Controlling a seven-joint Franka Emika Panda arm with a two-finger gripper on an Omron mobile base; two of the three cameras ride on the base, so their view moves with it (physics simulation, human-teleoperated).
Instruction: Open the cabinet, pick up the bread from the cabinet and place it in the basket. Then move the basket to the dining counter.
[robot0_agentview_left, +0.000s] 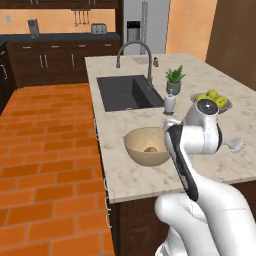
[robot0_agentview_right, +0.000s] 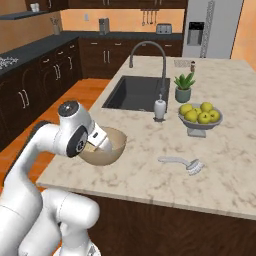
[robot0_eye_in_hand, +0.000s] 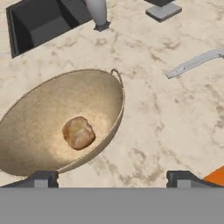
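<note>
Bread (robot0_eye_in_hand: 78, 132) lies in the bottom of the basket (robot0_eye_in_hand: 35, 113), roughly centred on the textured beige inside, as the hand view shows; basket (robot0_agentview_left: 136, 150) sits on the dining counter (robot0_agentview_left: 125, 175) near its front edge, just short of the dark sink (robot0_agentview_left: 127, 92); in the right base view the basket (robot0_agentview_right: 112, 150) is half hidden behind the wrist. Gripper (robot0_eye_in_hand: 111, 178) hangs over the counter with its fingertips spread wide, holding nothing; the left fingertip (robot0_eye_in_hand: 41, 178) stands at the basket's near rim, the right one over bare stone.

Further right: soap bottle (robot0_agentview_right: 159, 108) at the sink edge, potted plant (robot0_agentview_right: 184, 86), dish of yellow-green fruit (robot0_agentview_right: 200, 116), dish brush (robot0_agentview_right: 181, 163) lying flat, well apart from the basket.

Judgement: bread-in-basket step looks done; basket already rests on the dining counter, so the move step reads as at or near its end. Next move, if any: lift the open hand straight up and away, clear of the rim, so as not to tip or drag the basket; cannot tell whether a final position further in is wanted.
</note>
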